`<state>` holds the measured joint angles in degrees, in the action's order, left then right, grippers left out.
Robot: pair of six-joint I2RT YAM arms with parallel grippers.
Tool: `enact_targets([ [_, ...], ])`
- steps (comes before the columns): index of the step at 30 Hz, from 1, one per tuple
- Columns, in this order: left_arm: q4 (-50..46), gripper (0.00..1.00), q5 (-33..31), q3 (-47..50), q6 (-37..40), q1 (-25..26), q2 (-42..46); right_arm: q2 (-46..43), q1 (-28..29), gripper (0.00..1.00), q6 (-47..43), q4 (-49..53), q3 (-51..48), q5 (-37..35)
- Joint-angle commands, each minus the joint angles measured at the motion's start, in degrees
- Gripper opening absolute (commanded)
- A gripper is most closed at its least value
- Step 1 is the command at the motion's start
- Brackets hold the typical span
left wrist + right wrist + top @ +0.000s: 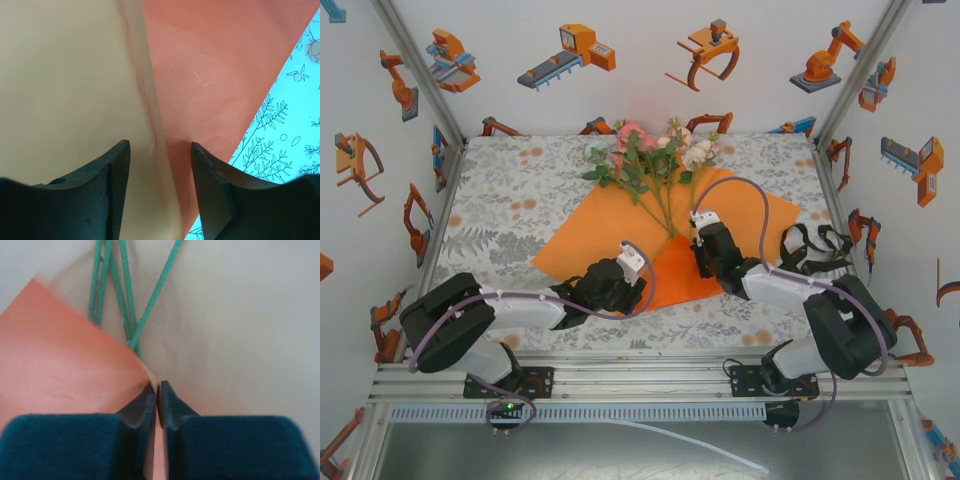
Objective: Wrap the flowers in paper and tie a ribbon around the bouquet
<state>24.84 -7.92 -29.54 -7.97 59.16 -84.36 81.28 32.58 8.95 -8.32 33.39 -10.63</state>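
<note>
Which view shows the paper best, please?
The top view: nearly the whole paper lies under the flowers, its near corner folded over. The left wrist shows a fold close up; the right wrist shows an edge inside the right pincer.

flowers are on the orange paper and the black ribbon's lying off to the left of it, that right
Not quite. The flowers do lie on the paper, but the ribbon lies off to the right of it, beside the right arm. The top view shows this.
</note>
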Motion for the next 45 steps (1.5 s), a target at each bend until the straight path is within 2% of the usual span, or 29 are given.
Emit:
enact_targets([
  [1, -4.97, 0.53, -1.49, -3.16, -1.40, -0.31, 4.73, 0.64, -0.41, 0.34, 2.12, 3.21, 3.64, -1.29],
  [5, -15.10, 0.57, 0.17, -9.65, -1.04, 1.06, 10.26, 0.54, -0.54, 0.38, 2.75, 6.08, 5.93, 0.22],
  [8, -16.60, 0.59, 1.42, -14.66, 0.46, 4.41, 9.03, 0.14, -0.93, 0.47, 5.01, 10.55, 8.53, -1.59],
  [11, -14.23, 0.58, 3.14, -18.32, 1.61, 7.39, 3.47, -1.11, -1.20, 0.53, 6.35, 12.92, 10.08, -1.58],
  [16, -6.90, 0.56, 6.55, -20.72, 3.11, 8.04, -8.78, -3.32, -2.00, 0.63, 7.49, 17.50, 11.13, -3.35],
  [19, -4.94, 0.55, 7.25, -21.87, 4.47, 8.05, -14.17, -5.44, -2.84, 0.65, 8.40, 19.83, 10.95, -3.17],
  [23, -2.86, 0.55, 6.61, -21.44, 4.10, 7.41, -16.81, -11.11, -3.31, 0.65, 12.71, 28.85, 12.31, -2.29],
  [28, -1.01, 0.56, 7.05, -19.98, -0.24, 5.05, -17.61, -20.77, -3.27, 0.63, 21.53, 37.62, 10.30, 3.93],
  [30, 0.92, 0.55, 8.38, -18.86, -2.57, 4.08, -17.55, -24.01, -3.24, 0.61, 26.85, 36.72, 7.62, 7.66],
  [33, 2.14, 0.55, 9.01, -17.90, -3.63, 3.60, -17.14, -24.34, -3.31, 0.60, 31.35, 29.59, 2.80, 12.45],
  [37, 1.67, 0.55, 8.31, -17.37, -3.63, 3.64, -16.73, -18.54, -3.93, 0.59, 31.89, 26.16, 1.07, 5.56],
  [45, 1.26, 0.55, 5.04, -13.89, -5.55, 3.08, -15.40, -11.93, -12.75, 0.59, 27.59, 23.23, -2.86, -1.29],
])
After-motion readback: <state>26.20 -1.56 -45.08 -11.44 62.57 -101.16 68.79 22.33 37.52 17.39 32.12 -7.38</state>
